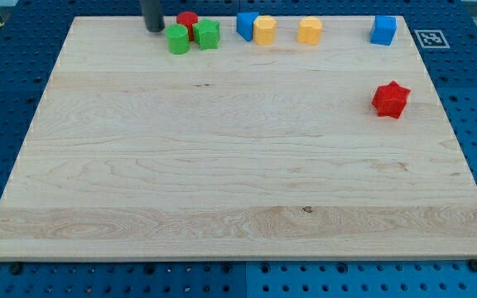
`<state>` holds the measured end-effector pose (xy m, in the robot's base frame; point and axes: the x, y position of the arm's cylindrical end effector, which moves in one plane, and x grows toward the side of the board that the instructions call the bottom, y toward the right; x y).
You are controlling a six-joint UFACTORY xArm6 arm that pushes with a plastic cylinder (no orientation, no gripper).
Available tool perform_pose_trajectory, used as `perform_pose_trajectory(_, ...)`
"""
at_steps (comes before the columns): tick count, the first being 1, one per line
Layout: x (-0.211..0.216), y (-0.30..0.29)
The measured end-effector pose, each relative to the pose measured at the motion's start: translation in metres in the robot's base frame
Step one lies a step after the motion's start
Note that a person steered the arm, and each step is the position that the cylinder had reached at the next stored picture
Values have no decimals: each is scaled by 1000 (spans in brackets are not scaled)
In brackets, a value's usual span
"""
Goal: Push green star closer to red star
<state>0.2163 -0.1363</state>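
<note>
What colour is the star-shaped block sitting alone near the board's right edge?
Red. The red star shows plainly in the camera view, apart from the row of blocks along the view's top.

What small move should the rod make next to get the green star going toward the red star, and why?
Probably slide my tip around to the upper-left side of the green star, then push toward the view's lower right. The tip sits left of the green round block, which lies between it and the star; the red star is far right and lower.
</note>
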Motion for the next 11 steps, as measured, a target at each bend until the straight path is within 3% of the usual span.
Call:
perform_pose_trajectory(1,1,48)
perform_pose_trajectory(3,51,119)
perform_pose_trajectory(6,126,153)
perform_pose_trajectory(8,171,240)
perform_pose_trajectory(10,121,224)
perform_pose_trajectory(11,128,251)
